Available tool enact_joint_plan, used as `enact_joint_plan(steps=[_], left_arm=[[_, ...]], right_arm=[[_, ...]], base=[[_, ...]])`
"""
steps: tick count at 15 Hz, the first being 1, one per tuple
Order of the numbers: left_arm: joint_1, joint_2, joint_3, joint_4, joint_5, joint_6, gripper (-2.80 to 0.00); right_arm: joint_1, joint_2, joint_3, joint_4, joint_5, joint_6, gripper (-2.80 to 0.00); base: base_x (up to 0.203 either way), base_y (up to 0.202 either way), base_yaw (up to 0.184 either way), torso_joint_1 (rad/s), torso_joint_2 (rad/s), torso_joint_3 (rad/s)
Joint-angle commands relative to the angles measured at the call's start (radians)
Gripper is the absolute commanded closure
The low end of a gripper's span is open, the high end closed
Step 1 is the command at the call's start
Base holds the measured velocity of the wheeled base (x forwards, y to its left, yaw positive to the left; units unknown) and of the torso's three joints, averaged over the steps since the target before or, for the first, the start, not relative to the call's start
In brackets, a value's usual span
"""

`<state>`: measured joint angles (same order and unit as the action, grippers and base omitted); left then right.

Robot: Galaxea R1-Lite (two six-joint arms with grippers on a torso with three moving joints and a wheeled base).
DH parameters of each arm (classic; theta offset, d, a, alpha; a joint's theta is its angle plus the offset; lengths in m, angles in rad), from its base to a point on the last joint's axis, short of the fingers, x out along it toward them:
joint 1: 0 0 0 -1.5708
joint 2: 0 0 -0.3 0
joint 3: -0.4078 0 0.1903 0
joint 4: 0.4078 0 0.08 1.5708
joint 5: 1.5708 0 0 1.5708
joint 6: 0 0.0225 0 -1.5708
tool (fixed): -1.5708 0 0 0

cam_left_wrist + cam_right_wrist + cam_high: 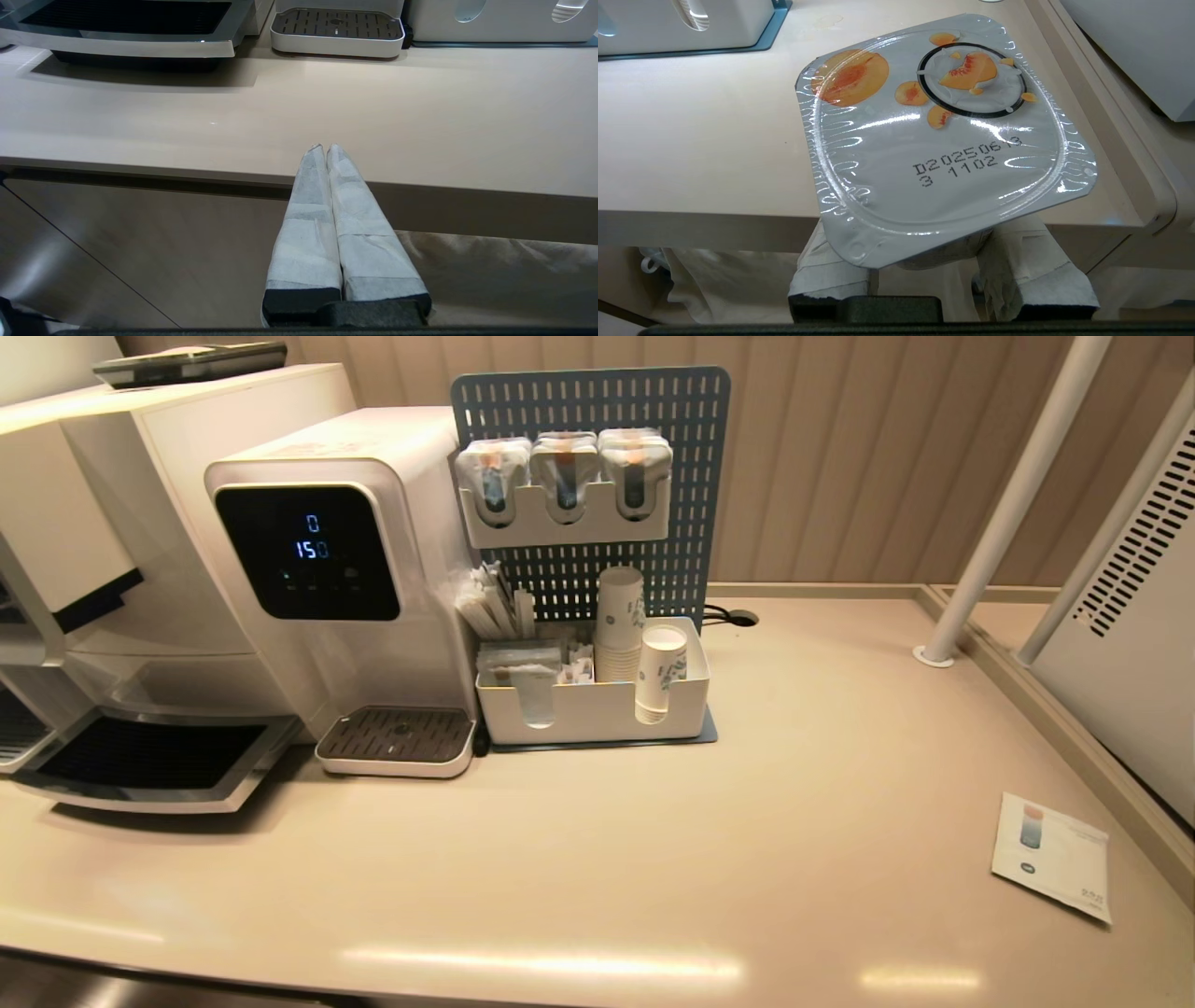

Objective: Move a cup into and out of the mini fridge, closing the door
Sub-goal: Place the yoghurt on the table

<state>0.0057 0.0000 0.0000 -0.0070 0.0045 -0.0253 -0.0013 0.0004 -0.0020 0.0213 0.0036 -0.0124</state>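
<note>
A: Right gripper point(924, 266). What is its state?
B: Clamped on the cup point(943, 144), whose body sits between the two wrapped fingers point(1036, 275). The peel lid faces the wrist camera, printed with orange peach pieces and a black date code. Gripper and cup hang at the near edge of the counter point(691, 149), the lid spreading over that edge.

A: Left gripper point(324, 148)?
B: Closed on nothing, both wrapped fingers point(308, 224) pressed together along their length. Its tips reach the counter's front edge, with a cabinet front below.

A: Neither arm appears in the head view. What stands on the counter there?
B: From the robot's left: a large white machine, then a white drinks machine point(345, 579) with a black screen showing lit digits and a slotted drip tray point(397, 739) at its foot. Just beside it stands a blue pegboard point(597, 439) carrying a white rack with three wrapped items, and in front a white organiser tray point(597, 714) holding stacked paper cups point(621, 625) and sachets.

A: And to the right?
B: A flat white sachet point(1053, 854) lies alone near the counter's right edge, well apart from the tray. A white panel with slots point(1130, 616) stands beyond that edge. Whether it belongs to the mini fridge cannot be told.
</note>
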Motion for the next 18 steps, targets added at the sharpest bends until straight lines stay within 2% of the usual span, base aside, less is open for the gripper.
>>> enact_joint_plan(steps=[1, 3, 5, 6, 9, 11, 14, 18], left_arm=[[0.0, 0.0, 0.002, -0.001, 0.0, -0.001, 0.0], [0.0, 0.002, 0.002, -0.001, 0.0, -0.001, 0.0], [0.0, 0.002, 0.002, -0.001, 0.0, -0.001, 0.0], [0.0, 0.002, 0.002, -0.001, 0.0, -0.001, 0.0], [0.0, 0.002, 0.002, -0.001, 0.0, -0.001, 0.0], [0.0, 0.002, 0.002, -0.001, 0.0, -0.002, 0.0], [0.0, 0.002, 0.002, -0.001, 0.0, -0.002, 0.0], [0.0, 0.002, 0.002, -0.001, 0.0, -0.002, 0.0]], right_arm=[[0.0, 0.027, -0.015, 0.046, 0.0, -0.001, 0.0], [0.0, 0.087, -0.066, 0.092, -0.005, 0.022, 0.0], [0.001, 0.203, -0.179, 0.117, -0.001, 0.116, 0.0], [0.002, 0.28, -0.22, 0.128, 0.001, 0.137, 0.0], [0.004, 0.522, -0.308, 0.133, 0.049, 0.155, 0.0], [0.005, 0.717, -0.347, 0.083, 0.098, 0.157, 0.0], [0.005, 1.065, -0.372, -0.124, 0.126, 0.157, 0.0], [0.023, 1.562, -0.396, -0.56, 0.128, 0.152, 0.0]], base=[[0.0, 0.0, 0.0, 0.0, 0.0, 0.0], [0.0, 0.0, 0.0, 0.0, 0.0, 0.0], [0.0, 0.0, 0.0, 0.0, 0.0, 0.0], [0.0, 0.0, 0.0, 0.0, 0.0, 0.0], [0.0, 0.0, 0.0, 0.0, 0.0, 0.0], [0.0, 0.0, 0.0, 0.0, 0.0, 0.0], [0.0, 0.0, 0.0, 0.0, 0.0, 0.0], [0.0, 0.0, 0.0, 0.0, 0.0, 0.0]])
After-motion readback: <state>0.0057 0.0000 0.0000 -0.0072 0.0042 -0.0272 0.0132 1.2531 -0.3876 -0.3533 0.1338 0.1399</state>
